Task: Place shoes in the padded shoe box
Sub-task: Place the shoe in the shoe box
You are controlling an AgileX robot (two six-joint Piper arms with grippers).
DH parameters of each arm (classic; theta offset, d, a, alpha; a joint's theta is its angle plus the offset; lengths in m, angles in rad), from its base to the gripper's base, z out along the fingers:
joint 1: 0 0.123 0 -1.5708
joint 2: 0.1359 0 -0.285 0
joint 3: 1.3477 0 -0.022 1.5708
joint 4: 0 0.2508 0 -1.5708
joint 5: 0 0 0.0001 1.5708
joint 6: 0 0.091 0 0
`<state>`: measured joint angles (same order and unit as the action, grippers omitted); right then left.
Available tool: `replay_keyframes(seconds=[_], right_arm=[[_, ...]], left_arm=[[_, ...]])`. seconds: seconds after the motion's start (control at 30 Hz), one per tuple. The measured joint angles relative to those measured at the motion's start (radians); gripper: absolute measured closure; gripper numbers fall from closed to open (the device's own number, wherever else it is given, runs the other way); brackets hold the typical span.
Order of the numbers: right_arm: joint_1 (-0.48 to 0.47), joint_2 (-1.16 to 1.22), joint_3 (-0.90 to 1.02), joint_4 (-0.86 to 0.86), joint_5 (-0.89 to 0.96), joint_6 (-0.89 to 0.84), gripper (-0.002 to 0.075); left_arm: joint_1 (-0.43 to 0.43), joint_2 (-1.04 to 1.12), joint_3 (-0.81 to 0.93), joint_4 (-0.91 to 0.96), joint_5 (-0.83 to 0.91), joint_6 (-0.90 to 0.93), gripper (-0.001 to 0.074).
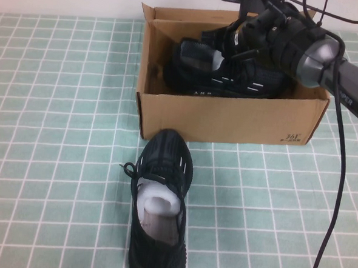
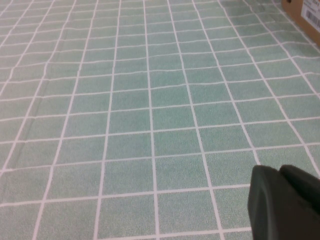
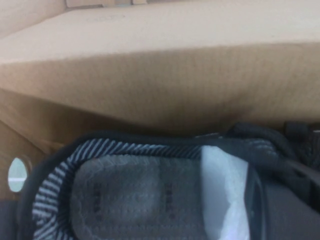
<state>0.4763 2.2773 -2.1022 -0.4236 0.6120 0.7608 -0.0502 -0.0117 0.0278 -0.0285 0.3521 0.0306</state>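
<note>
one black knit sneaker (image 1: 228, 70) is being set inside the cardboard shoe box (image 1: 229, 116) at upper centre — the right gripper (image 1: 248, 38) above it, jaws pressed together. the second sneaker (image 1: 161, 200) lies at lower centre, to be grasped next; the left gripper (image 2: 285, 202) is parked, jaws closed.

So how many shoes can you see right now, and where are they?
2. One shoe lies inside the box, under the right hand. The other shoe sits on the table in front of the box. None seem hidden.

One shoe (image 1: 222, 70) in the box (image 1: 229, 116), other shoe (image 1: 160, 203) on table before it
</note>
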Motion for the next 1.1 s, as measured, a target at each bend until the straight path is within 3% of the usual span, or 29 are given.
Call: replay_keyframes(seconds=[0.6, 1.1], right_arm=[[-0.001, 0.019, -0.037, 0.049, 0.013, -0.215, 0.0729], [-0.001, 0.031, -0.048, 0.034, 0.021, -0.24, 0.0714]], left_arm=[[0.0, 0.0, 0.0, 0.0, 0.0, 0.0, 0.0739], [0.0, 0.0, 0.0, 0.0, 0.0, 0.0, 0.0739]])
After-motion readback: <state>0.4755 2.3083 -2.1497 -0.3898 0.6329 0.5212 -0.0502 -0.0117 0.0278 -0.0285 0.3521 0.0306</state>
